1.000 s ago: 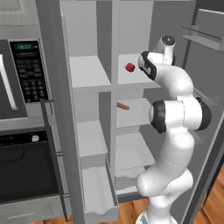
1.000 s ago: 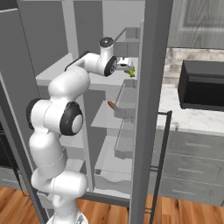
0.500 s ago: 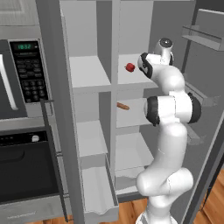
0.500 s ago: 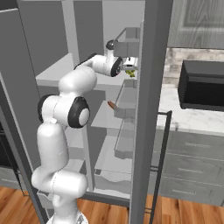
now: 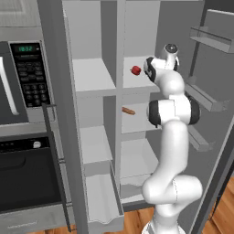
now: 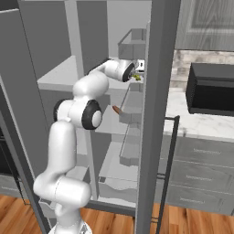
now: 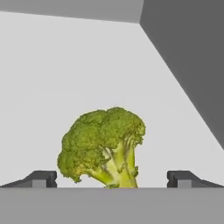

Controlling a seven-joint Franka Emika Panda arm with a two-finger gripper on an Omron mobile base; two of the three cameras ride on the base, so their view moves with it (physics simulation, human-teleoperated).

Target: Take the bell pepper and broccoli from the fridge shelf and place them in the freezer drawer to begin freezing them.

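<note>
Broccoli between the wide-open claw fingertips, ungripped.

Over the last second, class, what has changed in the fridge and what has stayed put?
The arm has reached deeper toward the fridge shelf, bringing the open gripper up to the broccoli, which now sits between its fingers, not gripped. The bell pepper and brown stick-shaped food stayed put.

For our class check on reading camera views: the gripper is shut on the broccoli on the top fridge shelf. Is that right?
Not quite. The gripper is open, its fingertips apart on either side of the broccoli, as the hand view shows. The broccoli is on the top fridge shelf.
</note>
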